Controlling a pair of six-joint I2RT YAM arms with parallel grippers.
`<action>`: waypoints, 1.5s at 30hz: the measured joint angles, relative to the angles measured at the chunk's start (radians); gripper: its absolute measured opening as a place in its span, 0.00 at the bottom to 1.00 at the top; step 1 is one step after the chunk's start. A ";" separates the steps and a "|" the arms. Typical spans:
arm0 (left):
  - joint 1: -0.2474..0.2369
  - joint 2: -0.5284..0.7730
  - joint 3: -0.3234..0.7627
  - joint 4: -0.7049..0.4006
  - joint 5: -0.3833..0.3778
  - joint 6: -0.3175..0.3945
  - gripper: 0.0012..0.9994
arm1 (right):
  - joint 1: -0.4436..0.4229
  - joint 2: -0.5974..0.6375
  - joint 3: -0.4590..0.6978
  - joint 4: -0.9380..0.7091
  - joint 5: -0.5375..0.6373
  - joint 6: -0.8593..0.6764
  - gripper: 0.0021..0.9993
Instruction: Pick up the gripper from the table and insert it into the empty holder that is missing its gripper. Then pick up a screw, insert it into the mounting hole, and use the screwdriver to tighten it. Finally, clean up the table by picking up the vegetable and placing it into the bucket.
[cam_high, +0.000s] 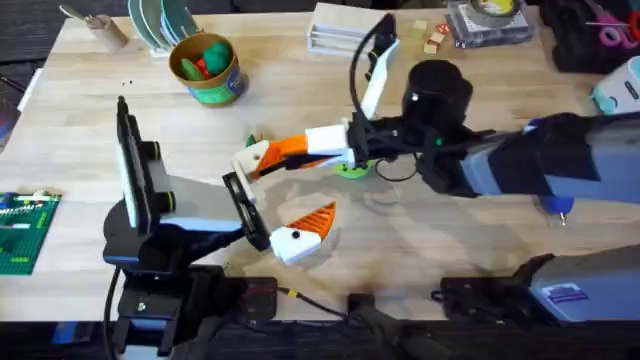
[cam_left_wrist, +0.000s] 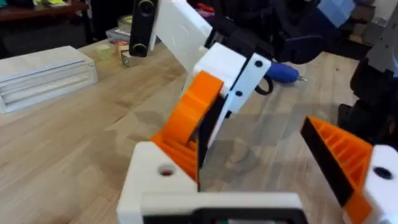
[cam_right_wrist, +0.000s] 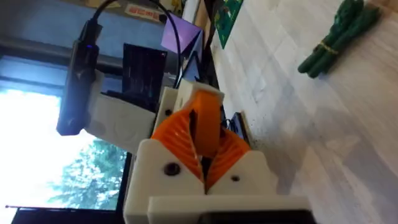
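Both arms are black with grey-blue link covers and thin black cables. The right claw (cam_high: 262, 160) has 2 white finger blocks bearing ribbed orange pads (cam_right_wrist: 208, 134). The left claw (cam_high: 300, 235), toward 6 o'clock, matches, with dark screw holes.

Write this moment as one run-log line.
step: insertion | right gripper: shut on gripper, at holder | left gripper: open | screwdriver: on table

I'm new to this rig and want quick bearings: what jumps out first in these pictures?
The right gripper reaches across the middle of the table, pinching one of the left gripper's fingers. It meets the open left gripper, which has two white finger blocks with orange pads. A green bucket holding toy vegetables stands at the far left.
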 joint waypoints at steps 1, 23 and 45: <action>0.001 0.000 0.000 0.000 -0.005 -0.001 0.99 | 0.007 0.014 0.016 0.000 0.000 0.000 0.01; 0.021 0.000 -0.001 0.009 -0.095 -0.011 0.99 | 0.027 0.131 0.150 -0.015 -0.033 -0.028 0.08; -0.003 0.000 0.000 0.011 0.038 0.001 0.99 | 0.050 0.145 0.154 -0.028 -0.155 -0.086 0.89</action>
